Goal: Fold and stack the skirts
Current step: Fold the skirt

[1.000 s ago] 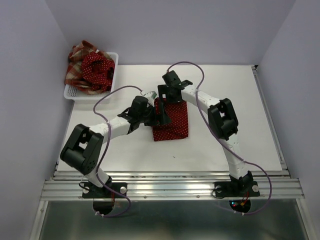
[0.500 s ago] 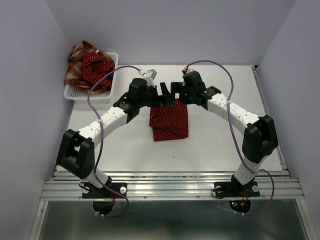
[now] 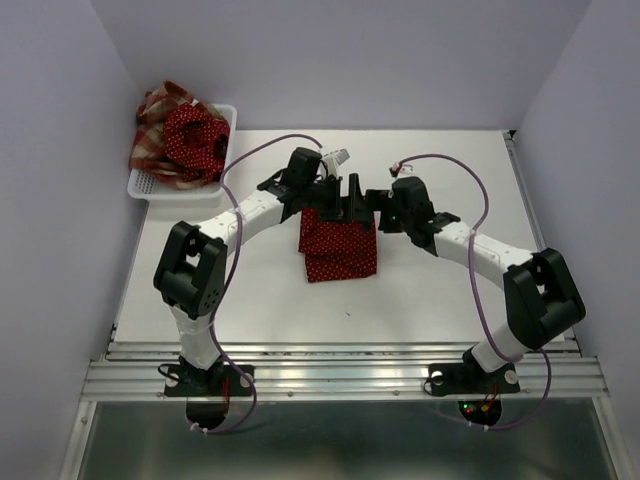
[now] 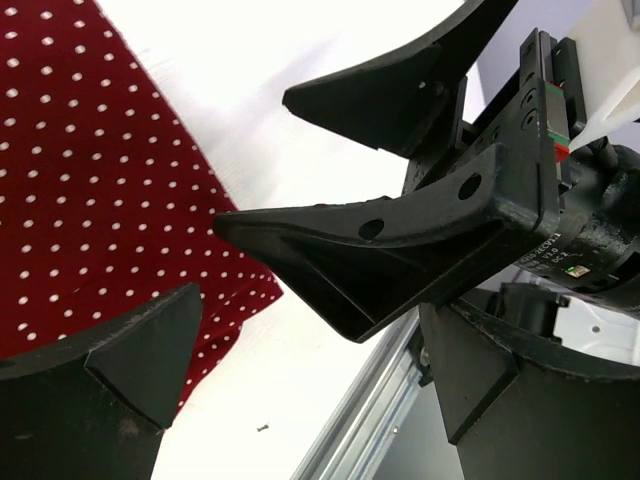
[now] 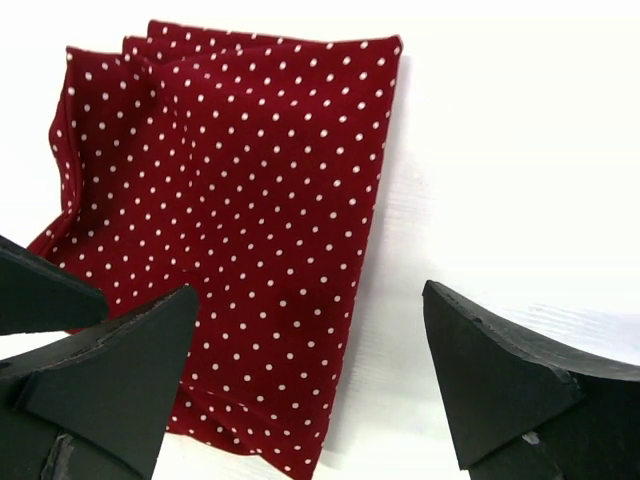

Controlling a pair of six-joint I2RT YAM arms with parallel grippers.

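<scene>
**Position of work.** One polka-dot skirt [image 3: 338,245] lies folded into a rough rectangle at the middle of the bench [image 3: 450,290]. The plaid skirt [image 3: 152,125] and a second polka-dot skirt [image 3: 195,135] are heaped unfolded in the basket [image 3: 140,187] at the far left corner.

**Hands.** The left hand [image 3: 335,200] and right hand [image 3: 368,205] hover side by side over the far edge of the folded skirt. Both are spread wide and hold nothing.

**Step in hand.** By my judgement, the first skirt is either due one more fold or is being left as the base of the stack.
- If another fold is intended, each hand should come down on its own far corner and pinch every layer.
- The edge should then be carried evenly toward the near side.
- The right wrist view shows the layers on one long side uneven and slightly rumpled, so that side wants squaring first.
- The hands stand very close together. They should be spread apart before descending to avoid a clash of fingers.

**Not determinable.**
- The far edge of the skirt is covered by both hands in the top view.
- The left wrist view is largely blocked by the right hand, with only a cut-off corner of cloth showing.
- How the basket's skirts are tangled is unclear.
</scene>
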